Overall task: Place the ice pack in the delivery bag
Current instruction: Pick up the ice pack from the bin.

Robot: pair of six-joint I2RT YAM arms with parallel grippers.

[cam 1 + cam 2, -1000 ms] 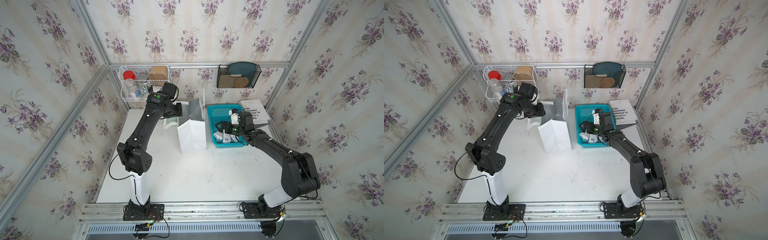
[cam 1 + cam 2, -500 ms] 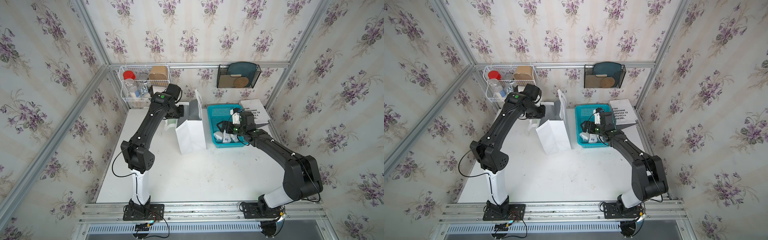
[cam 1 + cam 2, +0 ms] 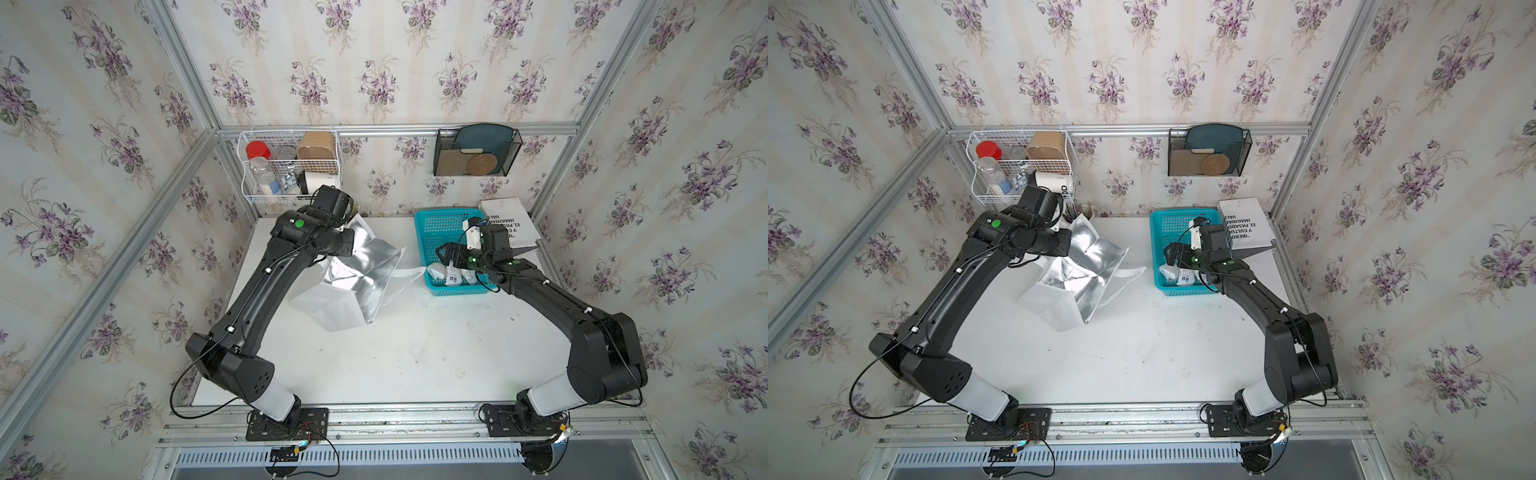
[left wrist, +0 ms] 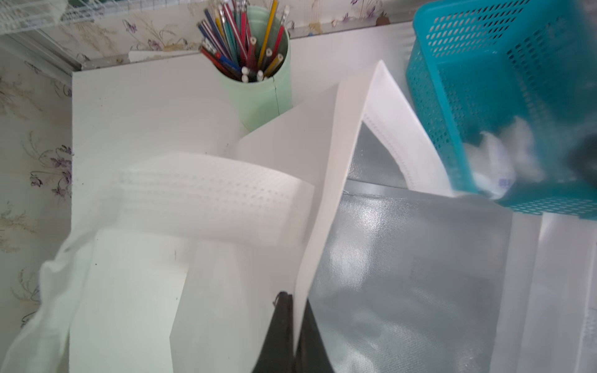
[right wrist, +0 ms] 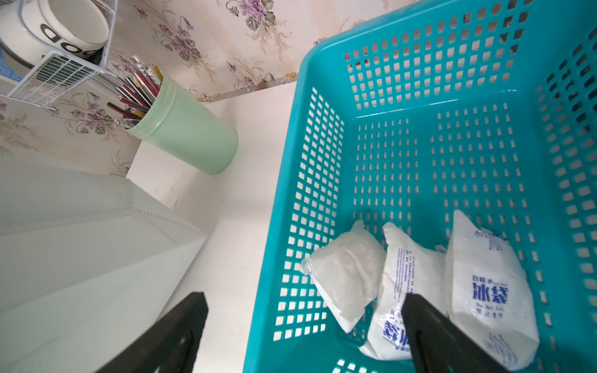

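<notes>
In blue basket, 3 ice pks

- The delivery bag is on the desk, left of centre, in the far half.
- The basket sits just right of it, near the far wall.
- Three ice packs lie in the basket's near end.
- A book is right of the basket, in the far right corner.
- A pencil cup stands behind the bag.
- A wire rack hangs on the far wall, at left.

Matt white delivery bag, shiny foil lining — glossy plastic basket
</notes>
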